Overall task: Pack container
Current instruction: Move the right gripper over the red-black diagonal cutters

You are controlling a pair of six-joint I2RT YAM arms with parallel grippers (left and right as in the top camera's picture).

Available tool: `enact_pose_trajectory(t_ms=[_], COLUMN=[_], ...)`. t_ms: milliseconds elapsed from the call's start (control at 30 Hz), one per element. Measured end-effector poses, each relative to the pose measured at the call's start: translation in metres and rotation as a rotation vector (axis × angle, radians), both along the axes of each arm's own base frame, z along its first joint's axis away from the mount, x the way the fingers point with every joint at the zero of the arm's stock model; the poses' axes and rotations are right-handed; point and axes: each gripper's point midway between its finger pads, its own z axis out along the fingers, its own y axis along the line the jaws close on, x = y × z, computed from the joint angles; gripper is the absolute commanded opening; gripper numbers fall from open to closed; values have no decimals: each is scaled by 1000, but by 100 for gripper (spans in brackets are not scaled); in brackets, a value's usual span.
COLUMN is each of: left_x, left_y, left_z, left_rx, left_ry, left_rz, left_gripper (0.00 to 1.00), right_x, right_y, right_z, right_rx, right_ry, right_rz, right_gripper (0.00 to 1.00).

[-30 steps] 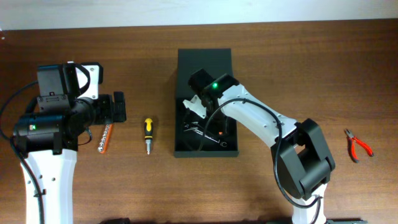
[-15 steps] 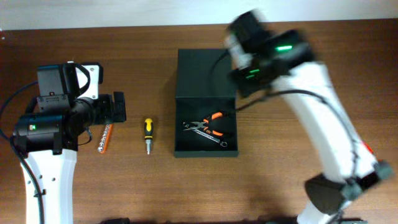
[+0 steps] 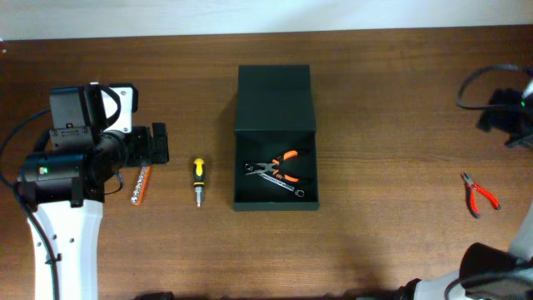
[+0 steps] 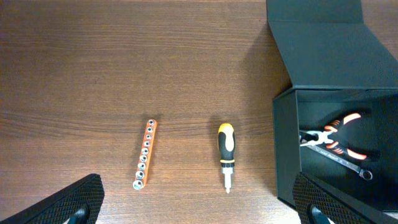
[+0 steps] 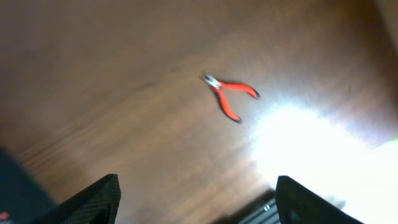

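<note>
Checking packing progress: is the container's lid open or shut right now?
Open. The container has its flap lid folded back, and orange-handled pliers and a wrench lie visible inside.

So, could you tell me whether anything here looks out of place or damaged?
Nothing stands out. The dark matte rectangular box sits square, flap lid open, with orange-handled pliers and a steel wrench inside. The yellow-black screwdriver, orange socket strip and red-handled pliers lie intact outside.

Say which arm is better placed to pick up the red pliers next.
Right. The red pliers lie far right, near the right end effector and in its wrist view. The left end effector hovers left of the container, near the screwdriver.
</note>
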Motion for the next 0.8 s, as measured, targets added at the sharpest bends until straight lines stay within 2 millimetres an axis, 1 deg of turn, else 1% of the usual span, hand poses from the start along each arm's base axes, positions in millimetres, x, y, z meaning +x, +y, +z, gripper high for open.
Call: enact_pose_trajectory(t_ms=[133,233,267,400,467,533,633,733,800], left_x=[0,0,0,0,0,0,0,0,0], left_y=[0,0,0,0,0,0,0,0,0], left_z=[0,0,0,0,0,0,0,0,0], left_rx=[0,0,0,0,0,0,0,0,0], left_ry=[0,0,0,0,0,0,-1,1,2], left_rz=[0,-1,0,0,-1,0,0,0,0], left_gripper=[99,99,99,99,99,99,99,99,99], right_x=[-15,-23,-25,-25,-27,-34,-36,-37,-34], right_y=[-25,-35,-36,-36,-32,-26,-24,-23,-25], right_z=[-51,-90,-97,-143,-167,-191,-214,-223,-223], right_rx=[51,98,105,137,147,164,158,154,148], right_ry=[85,113,118,116,119,134,122,116,103], right_rz=[-58,-74,-75,-47,-35,-25,-11,-8,-7], right_gripper=[79,79,79,80,80,80,80,80,80])
